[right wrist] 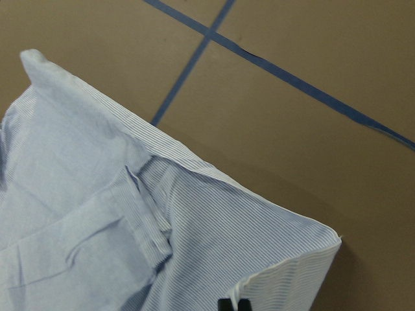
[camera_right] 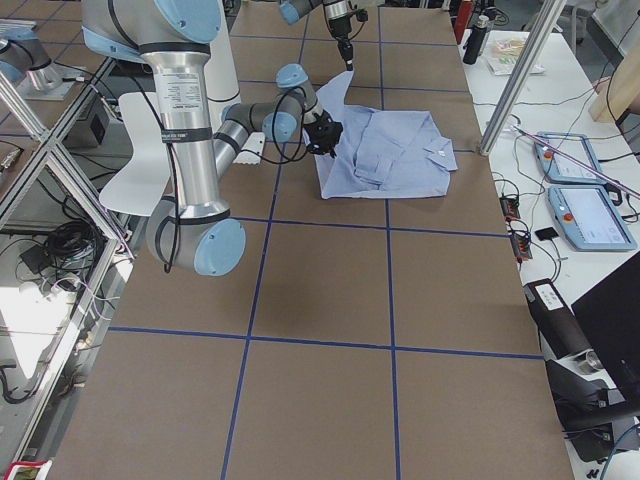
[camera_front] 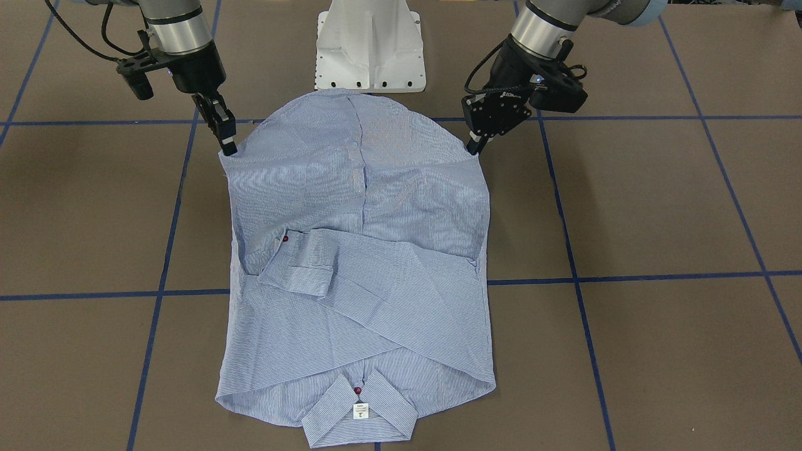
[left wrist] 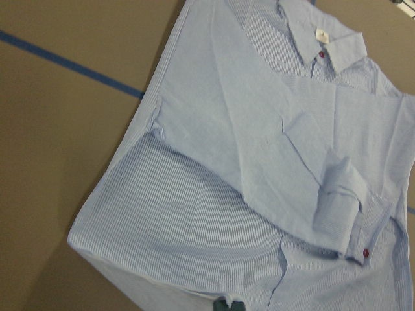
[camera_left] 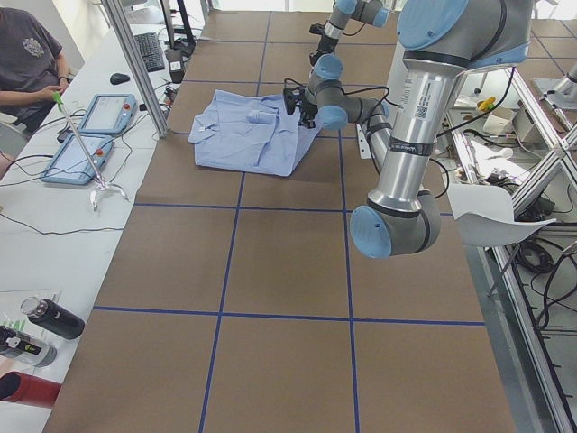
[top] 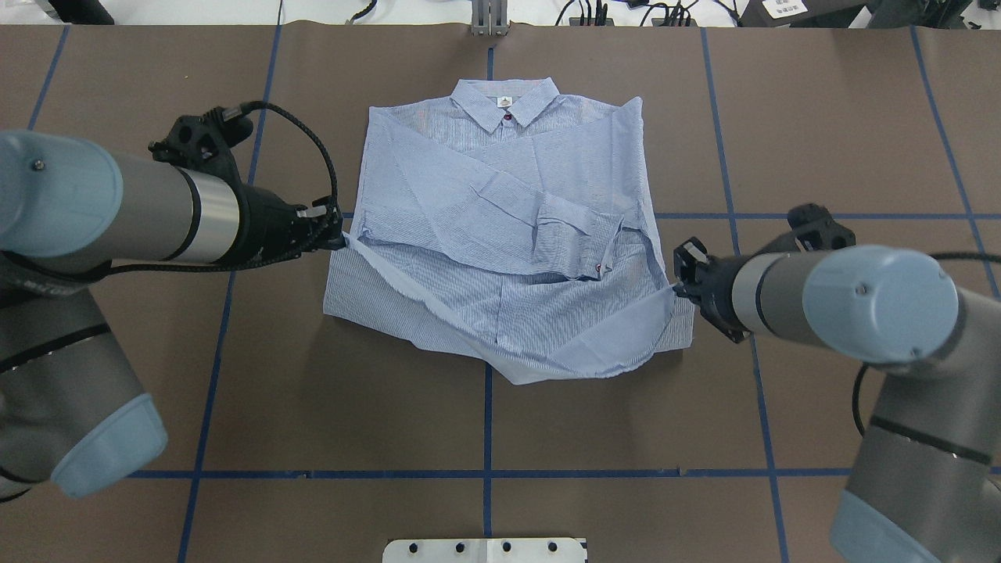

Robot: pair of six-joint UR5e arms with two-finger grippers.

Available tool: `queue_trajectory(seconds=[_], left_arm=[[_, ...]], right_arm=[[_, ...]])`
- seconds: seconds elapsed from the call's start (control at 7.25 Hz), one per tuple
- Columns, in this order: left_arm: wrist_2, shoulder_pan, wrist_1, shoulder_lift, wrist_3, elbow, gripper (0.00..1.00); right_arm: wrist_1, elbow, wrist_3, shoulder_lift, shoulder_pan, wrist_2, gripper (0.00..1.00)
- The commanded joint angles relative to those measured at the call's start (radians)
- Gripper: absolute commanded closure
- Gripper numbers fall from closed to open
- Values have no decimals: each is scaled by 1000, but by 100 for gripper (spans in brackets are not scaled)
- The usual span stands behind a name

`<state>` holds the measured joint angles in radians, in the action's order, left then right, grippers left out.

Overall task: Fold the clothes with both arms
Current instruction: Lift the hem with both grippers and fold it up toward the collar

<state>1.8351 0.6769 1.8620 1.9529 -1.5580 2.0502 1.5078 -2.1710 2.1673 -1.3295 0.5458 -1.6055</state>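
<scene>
The light blue striped shirt (top: 500,211) lies on the brown table, collar (camera_front: 360,410) away from the robot and both sleeves folded across the body. Its lower part is raised off the table, held at two corners. My left gripper (top: 338,238) is shut on the hem corner on my left, also visible in the front view (camera_front: 476,147). At the opposite corner my right gripper (top: 676,289) is shut on the cloth, likewise in the front view (camera_front: 229,149). In both wrist views the shirt (left wrist: 259,162) (right wrist: 97,214) fills part of the frame, and only dark fingertip ends show at the bottom edge.
The white pedestal base (camera_front: 369,50) stands close behind the raised hem. Blue tape lines (top: 485,474) grid the brown table. A side bench with tablets (camera_left: 90,135), a seated person (camera_left: 27,63) and bottles (camera_left: 45,317) lies beyond the table's far edge.
</scene>
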Motion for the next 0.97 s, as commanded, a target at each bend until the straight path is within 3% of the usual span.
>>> queue_trajectory(seconds=[0.0,0.28,0.55,0.83], left_arm=[[6,88,26,41,21,-76,100],[4,133,40,47,18,-103,100],[3,171,40,78,9,-143,100],[0,187,195,136,10,-328,100]], right_arm=[[80,142,-76,159,174,-108,100],[74,195,-93,208,282,-108,100],[71,331,-90,314,304,-103,100],[40,524,-98,436,330,-100,100]])
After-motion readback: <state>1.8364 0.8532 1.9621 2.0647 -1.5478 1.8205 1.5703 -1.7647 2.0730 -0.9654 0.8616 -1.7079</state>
